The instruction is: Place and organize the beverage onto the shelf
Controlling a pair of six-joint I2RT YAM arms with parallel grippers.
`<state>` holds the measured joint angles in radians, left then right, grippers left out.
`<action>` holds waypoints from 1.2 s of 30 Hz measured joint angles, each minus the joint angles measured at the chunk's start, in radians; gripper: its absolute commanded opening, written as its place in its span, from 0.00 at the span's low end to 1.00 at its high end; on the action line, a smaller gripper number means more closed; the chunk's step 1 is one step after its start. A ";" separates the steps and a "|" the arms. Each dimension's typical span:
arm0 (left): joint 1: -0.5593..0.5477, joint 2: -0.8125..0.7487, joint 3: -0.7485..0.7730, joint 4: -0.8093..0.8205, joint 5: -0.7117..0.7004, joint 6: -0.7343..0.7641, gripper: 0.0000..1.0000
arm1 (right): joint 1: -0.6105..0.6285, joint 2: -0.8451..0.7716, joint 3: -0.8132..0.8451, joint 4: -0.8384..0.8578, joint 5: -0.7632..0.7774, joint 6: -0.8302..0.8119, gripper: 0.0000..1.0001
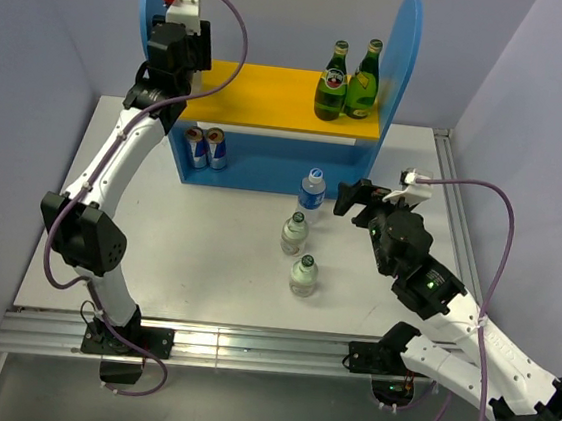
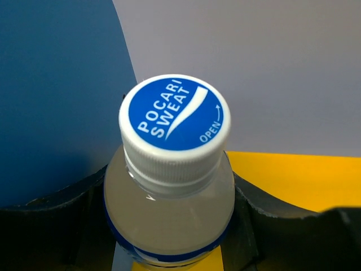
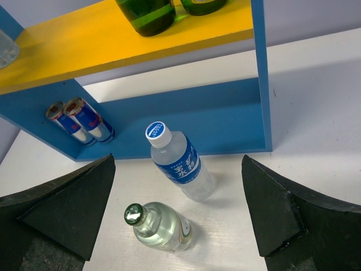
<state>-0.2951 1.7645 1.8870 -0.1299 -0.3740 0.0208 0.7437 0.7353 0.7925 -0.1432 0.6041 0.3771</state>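
While we grip the Pocari Sweat bottle (image 2: 172, 121) in the left gripper (image 1: 180, 44), fingers (image 2: 53, 226) clamped on its shoulder from both sides, it hangs over the left end of the shelf (image 1: 272, 109), above the yellow upper board and right beside the left side panel. We can't tell if its base touches the board. The shelf stands at the far edge of the table (image 1: 155, 258). Two green glass bottles (image 1: 347, 80) stand at the board's right end and two cans (image 1: 207, 147) on the base, left side. The right gripper (image 1: 360, 201) hovers near the right edge with fingers (image 3: 62, 212) spread wide, holding nothing. A blue-label water bottle (image 1: 311, 192) stands just in front of the shelf. Two clear bottles (image 1: 295, 234) stand mid-table.
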 measured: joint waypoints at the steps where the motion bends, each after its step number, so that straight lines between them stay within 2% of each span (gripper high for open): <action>1: 0.006 0.000 -0.008 0.014 0.003 -0.008 0.17 | 0.000 0.001 0.000 0.000 0.000 0.000 1.00; 2: 0.008 -0.002 -0.011 0.020 0.007 -0.017 0.28 | 0.000 0.002 0.000 0.000 0.000 0.000 1.00; 3: 0.008 -0.002 -0.015 0.026 0.012 -0.025 0.52 | 0.000 0.002 0.000 0.000 0.000 0.000 1.00; 4: 0.008 -0.002 -0.017 0.030 0.015 -0.031 0.62 | 0.000 0.004 0.000 0.000 0.000 0.000 1.00; 6: 0.011 -0.002 -0.020 0.035 0.019 -0.043 0.80 | 0.000 0.006 0.000 0.000 0.000 0.000 1.00; 9: 0.006 -0.005 -0.038 0.063 0.038 -0.066 0.89 | 0.000 0.008 0.000 0.000 0.000 0.000 1.00; 17: 0.001 -0.020 -0.067 0.074 0.056 -0.069 0.94 | 0.000 0.009 0.000 0.000 -0.001 0.000 1.00; 19: 0.001 -0.021 -0.068 0.074 0.060 -0.070 0.99 | 0.000 0.009 0.000 0.000 -0.001 0.000 1.00; 25: -0.005 -0.053 -0.095 0.073 0.064 -0.070 0.99 | 0.000 0.009 0.000 0.000 -0.001 0.000 1.00; 30: -0.028 -0.140 -0.150 0.057 0.048 -0.068 0.99 | 0.000 0.009 -0.001 0.000 -0.001 0.001 1.00; 36: -0.070 -0.286 -0.187 0.034 -0.045 -0.061 0.99 | 0.000 0.008 -0.003 0.001 -0.003 0.001 1.00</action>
<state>-0.3649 1.4784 1.7004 -0.0956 -0.4194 -0.0406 0.7437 0.7433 0.7895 -0.1425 0.6014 0.3779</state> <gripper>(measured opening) 0.992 0.998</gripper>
